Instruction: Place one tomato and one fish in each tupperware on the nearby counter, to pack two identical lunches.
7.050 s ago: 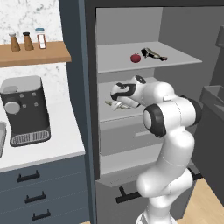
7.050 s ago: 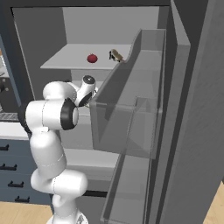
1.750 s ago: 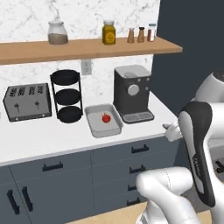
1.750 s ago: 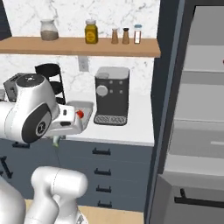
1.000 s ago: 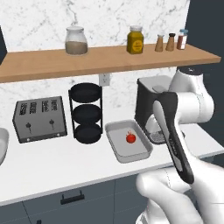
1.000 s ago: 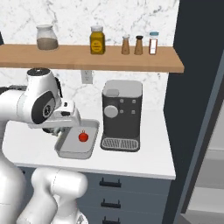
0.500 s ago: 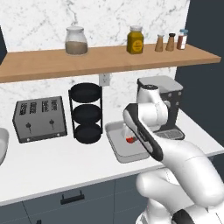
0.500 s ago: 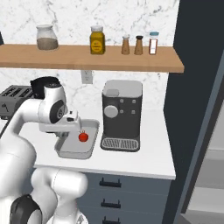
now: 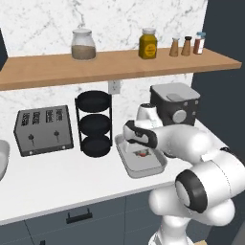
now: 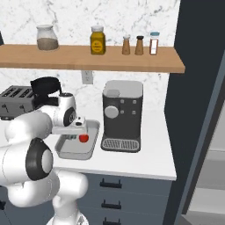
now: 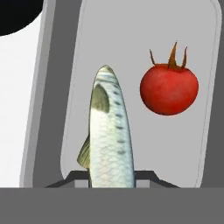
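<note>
A light-grey tupperware (image 9: 128, 166) (image 10: 66, 154) (image 11: 52, 109) lies on the white counter (image 9: 57, 177) (image 10: 145, 154) in front of the coffee machine's left side. A red tomato (image 9: 142, 153) (image 10: 83, 138) (image 11: 169, 89) rests inside it. My gripper (image 9: 135, 144) (image 10: 66, 133) (image 11: 111, 176) hangs low over the tray, shut on a silvery-green fish (image 11: 110, 131). In the hand view the fish points away from me over the tray floor, left of the tomato and apart from it. One dark fingertip (image 11: 148, 176) shows on each side of the fish's tail end.
A black three-tier rack (image 9: 94, 123) (image 10: 46, 88) stands just left of the tray, a toaster (image 9: 43, 129) (image 10: 15, 99) further left, and a coffee machine (image 9: 174, 103) (image 10: 122, 114) close on the right. A wooden shelf (image 9: 119, 64) with jars runs overhead. A tall dark cabinet (image 10: 197, 110) bounds the right.
The base has stayed put. My hand has swung left and down over the tray, carrying the fish, and the arm now reaches low across the counter. The tomato has not moved.
</note>
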